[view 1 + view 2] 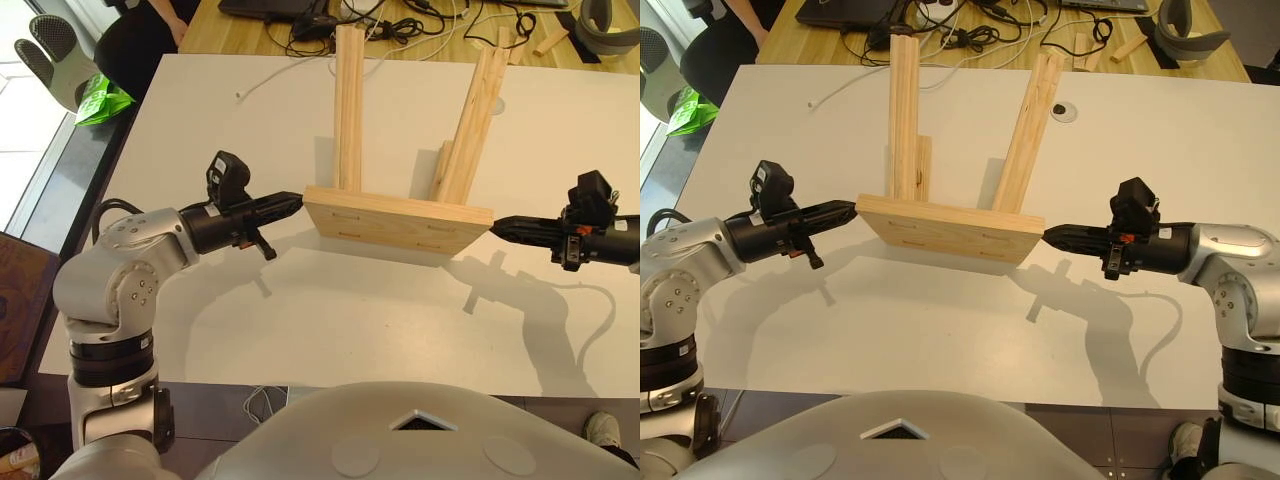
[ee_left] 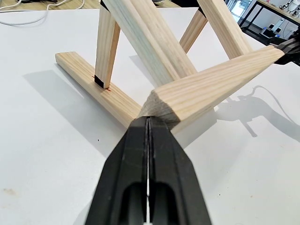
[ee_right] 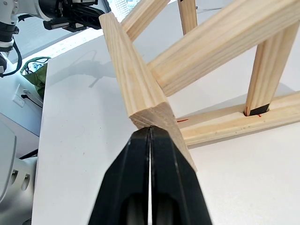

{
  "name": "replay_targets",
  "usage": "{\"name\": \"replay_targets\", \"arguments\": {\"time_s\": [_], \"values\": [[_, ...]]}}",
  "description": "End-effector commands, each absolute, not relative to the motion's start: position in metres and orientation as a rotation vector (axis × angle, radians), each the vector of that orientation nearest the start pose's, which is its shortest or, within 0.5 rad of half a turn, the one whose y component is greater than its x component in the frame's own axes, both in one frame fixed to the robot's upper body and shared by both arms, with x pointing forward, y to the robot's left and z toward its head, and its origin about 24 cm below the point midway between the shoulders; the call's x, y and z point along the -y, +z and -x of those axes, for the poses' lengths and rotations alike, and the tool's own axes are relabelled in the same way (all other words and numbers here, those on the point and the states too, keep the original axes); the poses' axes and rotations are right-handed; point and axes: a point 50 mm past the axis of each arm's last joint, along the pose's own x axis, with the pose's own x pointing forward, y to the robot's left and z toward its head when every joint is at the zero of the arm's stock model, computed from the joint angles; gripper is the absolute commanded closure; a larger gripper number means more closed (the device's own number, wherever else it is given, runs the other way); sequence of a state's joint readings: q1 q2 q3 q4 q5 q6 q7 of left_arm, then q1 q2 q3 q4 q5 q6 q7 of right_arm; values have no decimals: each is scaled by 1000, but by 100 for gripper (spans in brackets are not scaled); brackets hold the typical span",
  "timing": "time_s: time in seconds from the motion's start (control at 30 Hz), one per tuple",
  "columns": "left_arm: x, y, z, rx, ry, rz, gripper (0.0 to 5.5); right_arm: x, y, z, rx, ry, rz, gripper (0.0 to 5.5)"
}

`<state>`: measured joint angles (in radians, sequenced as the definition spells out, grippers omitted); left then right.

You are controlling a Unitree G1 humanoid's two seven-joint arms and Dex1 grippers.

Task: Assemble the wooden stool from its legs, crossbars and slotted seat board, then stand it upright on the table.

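You've got black cables (image 1: 400, 22) tangled on the far wooden desk (image 1: 215, 35), a white cable (image 1: 243, 94) just nearer, green bag (image 1: 100, 100) far left.

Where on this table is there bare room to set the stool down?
Bare white table lies between the seat board and the near edge, and left of the legs toward the table's left edge. Crowded: the far wooden desk, strewn with cables.

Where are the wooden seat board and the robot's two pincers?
seat board (image 1: 400, 222), left eye view, middle of its broad face.
left pincer (image 1: 296, 204), left eye view, fingertips at the board's end.
right pincer (image 1: 497, 228), left eye view, fingertips at the board's other end.
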<state>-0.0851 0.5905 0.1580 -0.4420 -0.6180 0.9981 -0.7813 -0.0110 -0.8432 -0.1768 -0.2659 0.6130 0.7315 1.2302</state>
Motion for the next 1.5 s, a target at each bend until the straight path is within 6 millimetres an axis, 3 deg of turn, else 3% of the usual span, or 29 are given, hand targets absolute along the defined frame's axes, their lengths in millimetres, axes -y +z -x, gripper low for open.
{"name": "replay_targets", "arguments": {"time_s": [0.03,0.2,0.43,0.57,0.67,0.8,1.03,1.17,1.4,1.5], "values": [[-170,104,-221,-465,-1054,124,548,224,122,-211,-450,1290,9,550],[-212,66,-231,-556,-858,-11,548,261,94,-214,-565,1134,120,550],[-222,49,-246,-528,-678,-49,548,285,75,-230,-522,918,145,550],[-223,27,-251,-582,-644,-173,548,272,58,-233,-553,969,250,550],[-208,15,-246,-612,-747,-227,548,259,43,-234,-588,1044,292,550],[-200,7,-233,-663,-847,-245,548,246,38,-235,-596,1101,297,550],[-195,7,-230,-673,-890,-239,548,233,35,-235,-593,1153,285,550],[-196,6,-241,-644,-812,-270,548,228,35,-235,-587,1165,280,550],[-210,0,-236,-731,-803,-407,548,232,36,-232,-602,1169,280,550],[-207,2,-239,-698,-810,-407,548,237,37,-227,-620,1176,280,550]]}}
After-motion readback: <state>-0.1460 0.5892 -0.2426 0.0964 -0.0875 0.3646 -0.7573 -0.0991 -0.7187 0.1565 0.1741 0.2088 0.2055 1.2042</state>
